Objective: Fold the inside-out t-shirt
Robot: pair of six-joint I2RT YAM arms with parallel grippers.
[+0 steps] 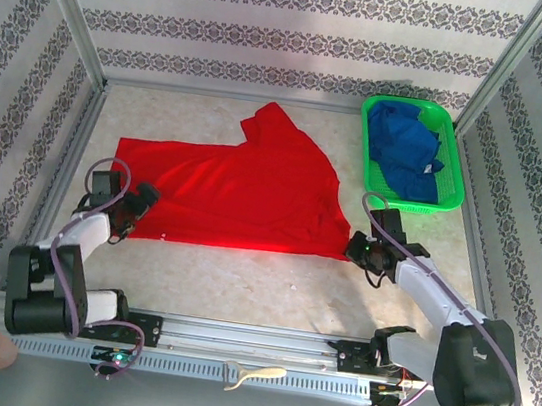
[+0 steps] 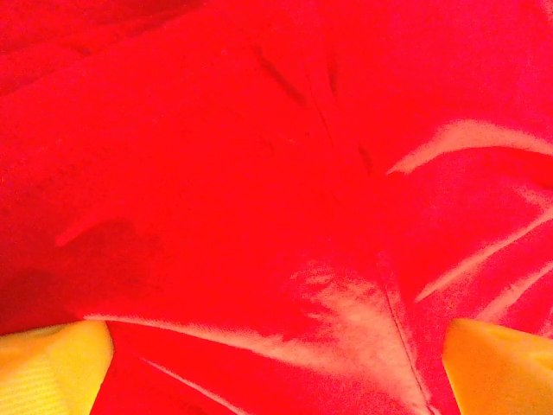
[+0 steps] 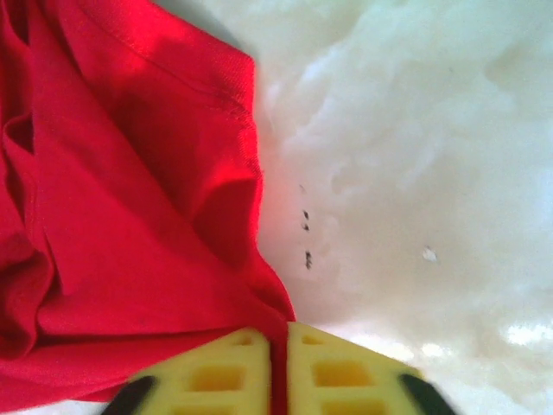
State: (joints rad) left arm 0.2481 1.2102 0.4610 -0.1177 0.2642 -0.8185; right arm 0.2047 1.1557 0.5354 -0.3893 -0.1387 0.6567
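– Right end effector?
– Pinched shut on the red t-shirt corner; the t-shirt is laid out on the tabletop.
– Left end effector?
– Spread wide, held over the t-shirt's left edge.

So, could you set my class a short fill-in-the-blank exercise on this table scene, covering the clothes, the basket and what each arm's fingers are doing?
1. The crumpled blue garment lies in a plastic basket coloured ____.
2. Of the two arms, the ____ one pinches a corner of the bright red cloth t-shirt between its yellow fingers.
3. The left arm's yellow fingers stand wide ____ above the t-shirt.

Missing words: green; right; open.
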